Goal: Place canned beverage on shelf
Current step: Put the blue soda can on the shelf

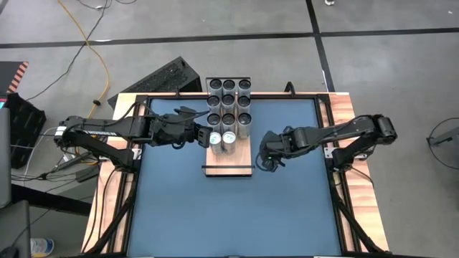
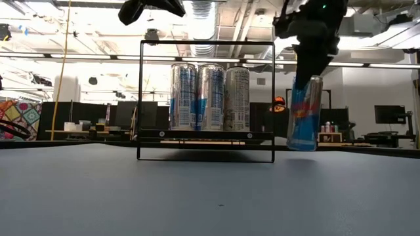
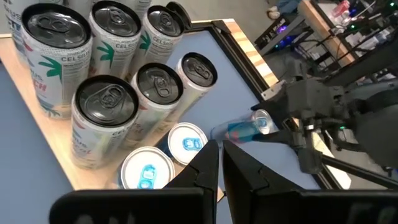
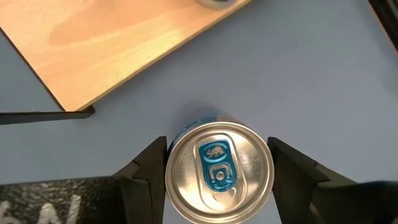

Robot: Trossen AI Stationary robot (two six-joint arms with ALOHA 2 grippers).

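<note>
Currently right gripper (image 4: 217, 171) clamped on blue can (image 4: 219, 169) (tilted) beside shelf (image 1: 231, 163), left gripper (image 3: 221, 163) closed.

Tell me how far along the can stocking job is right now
Mostly done: the shelf already carries eleven cans, and only its near end is bare. In hand: the right gripper is shut on a blue can, tilted just off the blue table to the right of the shelf. The left gripper is shut and empty above the shelved cans. Left: set the blue can on the bare board and let go.
</note>
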